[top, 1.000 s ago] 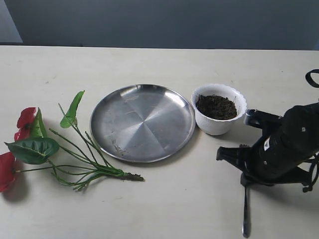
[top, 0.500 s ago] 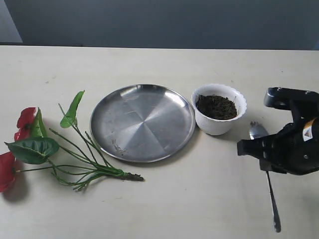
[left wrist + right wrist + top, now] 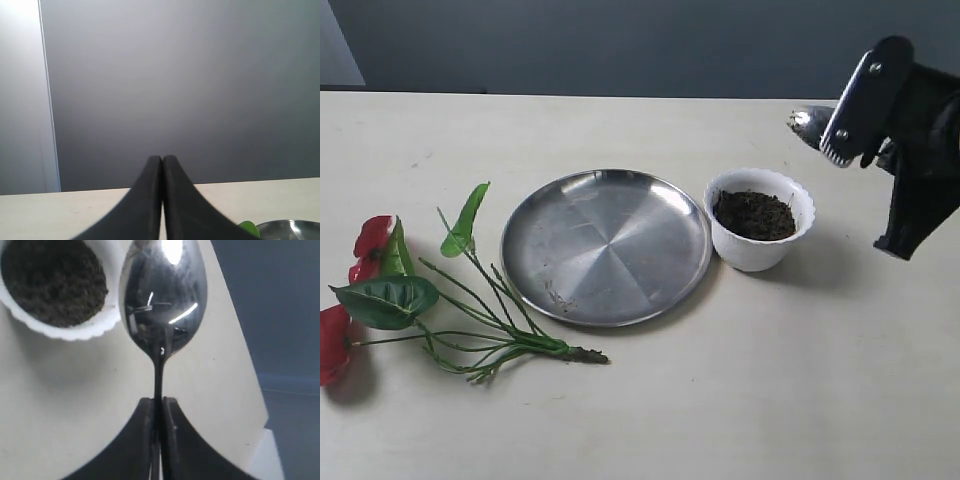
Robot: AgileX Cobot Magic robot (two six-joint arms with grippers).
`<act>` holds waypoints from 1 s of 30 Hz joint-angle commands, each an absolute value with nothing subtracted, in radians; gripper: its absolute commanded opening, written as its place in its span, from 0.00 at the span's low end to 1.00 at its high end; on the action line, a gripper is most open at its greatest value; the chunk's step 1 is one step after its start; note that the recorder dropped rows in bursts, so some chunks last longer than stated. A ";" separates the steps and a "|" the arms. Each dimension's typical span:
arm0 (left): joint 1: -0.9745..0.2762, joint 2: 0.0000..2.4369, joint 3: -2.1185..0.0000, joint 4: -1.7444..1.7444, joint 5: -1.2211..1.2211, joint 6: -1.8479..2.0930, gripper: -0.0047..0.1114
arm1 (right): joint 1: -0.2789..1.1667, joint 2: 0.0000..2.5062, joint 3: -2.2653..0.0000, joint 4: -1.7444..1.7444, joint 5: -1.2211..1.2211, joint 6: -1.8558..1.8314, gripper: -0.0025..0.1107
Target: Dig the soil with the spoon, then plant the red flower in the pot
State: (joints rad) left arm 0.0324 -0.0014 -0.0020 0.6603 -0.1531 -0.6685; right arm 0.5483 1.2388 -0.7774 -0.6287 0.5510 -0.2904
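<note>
My right gripper [image 3: 842,125] [image 3: 157,401] is shut on the handle of the silver spoon [image 3: 164,295], held in the air to the right of and above the white scalloped pot [image 3: 759,218] [image 3: 65,326]. The spoon's bowl [image 3: 810,124] pokes out left of the fingers. Dark soil [image 3: 754,214] [image 3: 52,280] fills the pot. The red flower [image 3: 380,290] lies flat at the table's left, stems pointing toward the middle. My left gripper [image 3: 162,161] is shut on nothing, seen only in its wrist view, above the table.
A big round steel plate [image 3: 606,245] lies between the flower and the pot; its rim [image 3: 287,228] shows at the corner of the left wrist view beside a green leaf [image 3: 248,228]. A dark wall runs behind the table.
My right gripper has lifted the spoon from the table's front right and swung it up and back, to beside the pot. Flower, plate and pot have not moved.
</note>
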 commanded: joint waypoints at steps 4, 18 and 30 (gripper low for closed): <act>0.026 0.000 0.000 0.659 -0.157 -0.671 0.04 | 0.659 1.372 -0.785 -0.986 0.587 -0.351 0.02; 0.026 0.000 0.000 0.659 -0.157 -0.671 0.04 | 0.851 1.679 -0.873 -1.240 0.806 -0.234 0.02; 0.026 0.000 0.000 0.659 -0.157 -0.671 0.04 | 0.851 1.694 -0.916 -1.171 0.883 -0.204 0.02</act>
State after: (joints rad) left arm 0.0324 -0.0014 -0.0020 0.6603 -0.1531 -0.6685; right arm 0.8517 1.6940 -0.9099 -1.1760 0.8737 -0.2082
